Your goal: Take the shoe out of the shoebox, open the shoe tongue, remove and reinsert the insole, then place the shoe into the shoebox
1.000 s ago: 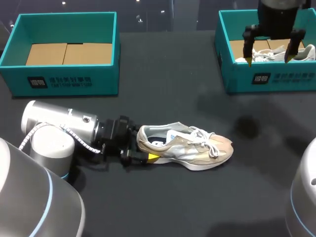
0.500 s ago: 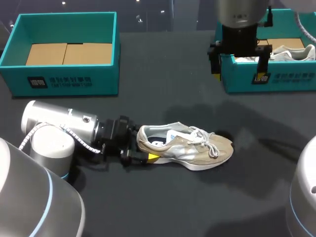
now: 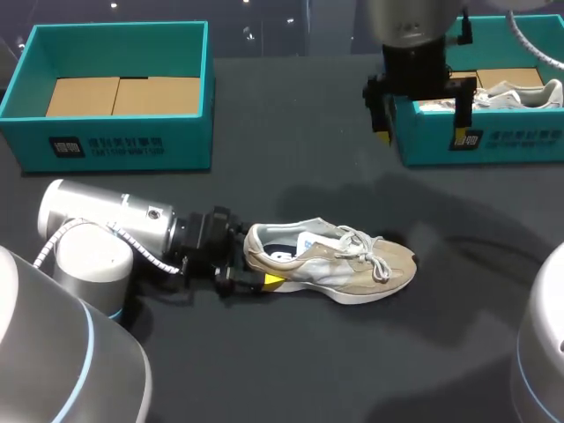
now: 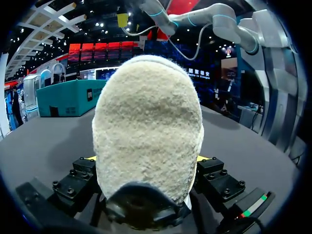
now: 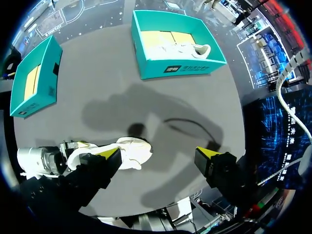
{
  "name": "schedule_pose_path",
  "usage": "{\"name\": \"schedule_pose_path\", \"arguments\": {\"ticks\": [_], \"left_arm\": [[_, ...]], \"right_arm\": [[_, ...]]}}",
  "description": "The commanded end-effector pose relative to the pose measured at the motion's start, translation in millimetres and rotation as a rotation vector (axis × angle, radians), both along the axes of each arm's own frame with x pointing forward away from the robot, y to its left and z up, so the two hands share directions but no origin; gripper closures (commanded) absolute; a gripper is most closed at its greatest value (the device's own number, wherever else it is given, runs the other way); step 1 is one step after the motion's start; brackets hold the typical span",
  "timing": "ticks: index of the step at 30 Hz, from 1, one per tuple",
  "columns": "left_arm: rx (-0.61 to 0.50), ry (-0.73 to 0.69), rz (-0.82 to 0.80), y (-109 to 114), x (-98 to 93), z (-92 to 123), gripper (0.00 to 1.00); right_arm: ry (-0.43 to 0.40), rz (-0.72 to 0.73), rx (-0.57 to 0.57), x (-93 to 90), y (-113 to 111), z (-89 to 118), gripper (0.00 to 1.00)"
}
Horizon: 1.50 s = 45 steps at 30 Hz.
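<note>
A beige and tan shoe (image 3: 339, 264) lies on its sole on the dark table, toe to the right, laces tied. My left arm lies along the table from the left, and my left gripper (image 3: 256, 271) is at the shoe's heel. In the left wrist view the fuzzy heel (image 4: 146, 126) fills the gap, with a finger pressed against each side. My right gripper (image 3: 420, 137) hangs high over the bare table in front of the right teal shoebox (image 3: 493, 141), open, nothing between its fingers. From the right wrist view the shoe (image 5: 131, 152) shows far below my right gripper (image 5: 158, 161).
A white shoe (image 3: 515, 91) lies in the right shoebox. A second teal shoebox (image 3: 123, 145) at the back left holds only its cardboard floor. Bare table lies around the beige shoe on its far, near and toe sides.
My right gripper has moved left and is now over the bare table in front of the right shoebox. The left arm and the beige shoe have not moved.
</note>
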<state>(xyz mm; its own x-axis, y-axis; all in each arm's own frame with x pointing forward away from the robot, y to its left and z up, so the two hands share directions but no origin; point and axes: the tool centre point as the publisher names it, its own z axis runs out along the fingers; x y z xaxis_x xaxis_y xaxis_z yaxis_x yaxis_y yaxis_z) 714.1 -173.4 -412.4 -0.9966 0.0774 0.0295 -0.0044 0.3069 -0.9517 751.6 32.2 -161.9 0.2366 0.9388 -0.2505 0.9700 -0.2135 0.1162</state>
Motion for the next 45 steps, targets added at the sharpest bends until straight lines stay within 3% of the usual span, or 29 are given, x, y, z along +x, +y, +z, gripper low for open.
{"name": "schedule_pose_path", "arguments": {"ticks": [1, 7, 12, 16, 27, 32, 37, 45], "left_arm": [[0.0, 0.0, 0.0, 3, -0.4, -2, 1.0], [0.0, 0.0, 0.0, 3, -0.4, -2, 1.0], [0.0, 0.0, 0.0, 3, -0.4, -2, 1.0], [0.0, 0.0, 0.0, 3, -0.4, -2, 1.0], [0.0, 0.0, 0.0, 3, -0.4, -2, 1.0], [0.0, 0.0, 0.0, 3, -0.4, -2, 1.0], [0.0, 0.0, 0.0, 3, -0.4, -2, 1.0], [0.0, 0.0, 0.0, 3, -0.4, -2, 1.0]], "right_arm": [[-0.022, -0.009, -0.046, -17.0, 34, -12, 0.0], [-0.031, -0.021, -0.067, -40.1, 66, -32, 0.0], [-0.035, -0.045, -0.07, -55.8, 76, -43, 0.0], [0.011, -0.07, -0.089, -63.7, 84, -51, 0.0], [0.011, -0.07, -0.089, -63.7, 84, -51, 0.0], [-0.006, -0.068, -0.148, -57.0, 106, -73, 0.0], [-0.028, -0.08, -0.173, -53.3, 120, -81, 0.0], [-0.008, -0.118, -0.282, -50.5, 129, -101, 0.0]]}}
